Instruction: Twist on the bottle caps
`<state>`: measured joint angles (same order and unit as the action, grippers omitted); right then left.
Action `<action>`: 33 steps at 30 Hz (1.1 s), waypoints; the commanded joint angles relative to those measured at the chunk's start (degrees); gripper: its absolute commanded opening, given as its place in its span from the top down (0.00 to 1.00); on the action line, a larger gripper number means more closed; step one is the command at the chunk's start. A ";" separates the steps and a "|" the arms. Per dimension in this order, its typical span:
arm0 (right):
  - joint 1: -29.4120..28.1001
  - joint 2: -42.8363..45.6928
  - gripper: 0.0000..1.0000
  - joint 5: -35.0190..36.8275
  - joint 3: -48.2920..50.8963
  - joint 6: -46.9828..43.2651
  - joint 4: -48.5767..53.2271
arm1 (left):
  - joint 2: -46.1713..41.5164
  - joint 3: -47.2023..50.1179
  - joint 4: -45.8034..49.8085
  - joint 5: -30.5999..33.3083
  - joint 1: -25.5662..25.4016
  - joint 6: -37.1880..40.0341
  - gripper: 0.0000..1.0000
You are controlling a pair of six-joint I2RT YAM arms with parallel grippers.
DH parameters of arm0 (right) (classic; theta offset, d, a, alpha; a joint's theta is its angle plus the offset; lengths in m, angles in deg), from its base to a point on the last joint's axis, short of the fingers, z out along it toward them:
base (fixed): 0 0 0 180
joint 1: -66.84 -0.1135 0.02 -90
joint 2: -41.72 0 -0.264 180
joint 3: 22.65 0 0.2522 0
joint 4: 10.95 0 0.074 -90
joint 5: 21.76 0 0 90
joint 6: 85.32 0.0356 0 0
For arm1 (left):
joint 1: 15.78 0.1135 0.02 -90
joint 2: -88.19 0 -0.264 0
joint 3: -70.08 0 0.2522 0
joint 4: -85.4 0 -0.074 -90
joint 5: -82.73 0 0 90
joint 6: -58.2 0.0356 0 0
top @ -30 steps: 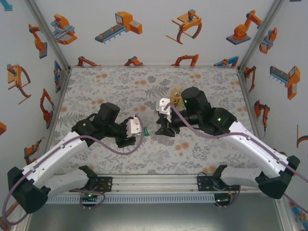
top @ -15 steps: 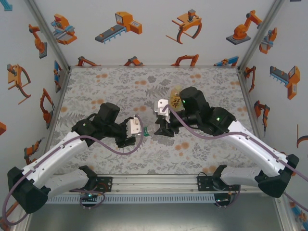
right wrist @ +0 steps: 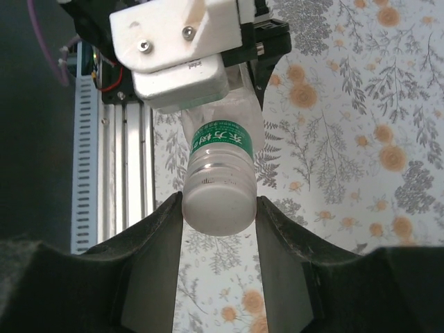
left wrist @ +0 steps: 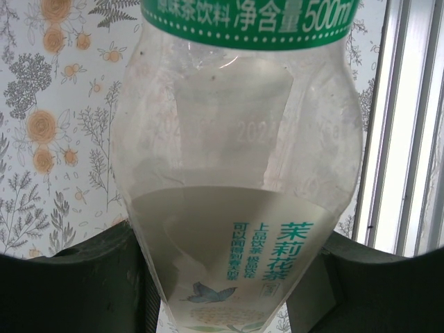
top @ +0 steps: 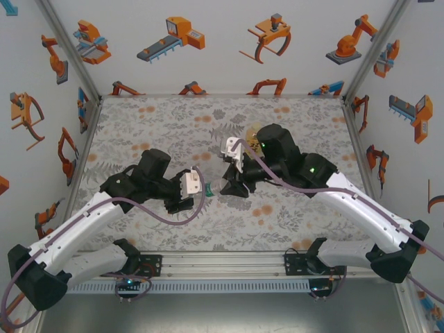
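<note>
Since a second ago the right wrist has rolled, tipping its white camera block leftward, while the left arm has barely shifted. Left pincer (top: 197, 189) is clamped on the body of the pale-labelled tea bottle (left wrist: 236, 173). The bottle is held tilted over the table (top: 166, 118), its neck reaching past the fingertips toward the right. Right pincer (right wrist: 218, 216) meets it there, its fingers pressed on either side of the white cap (right wrist: 216, 207) sitting on the neck. Behind the right pincer stands an amber bottle (top: 255, 129).
</note>
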<state>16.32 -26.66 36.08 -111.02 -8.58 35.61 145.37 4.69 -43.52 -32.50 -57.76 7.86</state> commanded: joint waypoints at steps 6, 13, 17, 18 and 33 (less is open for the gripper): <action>-0.54 2.11 1.00 10.27 6.26 28.23 -8.18 | -1.29 -0.73 -3.23 -3.18 -0.31 0.51 1.00; -0.46 1.00 1.00 14.47 8.29 56.81 -8.95 | -1.73 -0.66 -3.27 -3.15 -0.30 0.53 1.00; -0.46 1.38 1.00 13.35 12.84 74.57 -15.12 | -1.84 -0.61 -3.24 -3.24 -0.35 0.60 1.00; -0.52 1.72 1.00 13.69 14.27 79.08 -16.59 | -1.88 -0.59 -3.34 -3.33 -0.35 0.63 1.00; -2.96 4.48 0.73 19.27 14.68 79.82 -13.58 | -2.00 -0.57 -3.88 -2.76 -0.33 -0.15 1.00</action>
<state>14.55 -21.46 54.61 -94.91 71.14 20.48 144.94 5.67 -39.67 -28.26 -57.21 7.78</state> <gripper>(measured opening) 0.423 0.547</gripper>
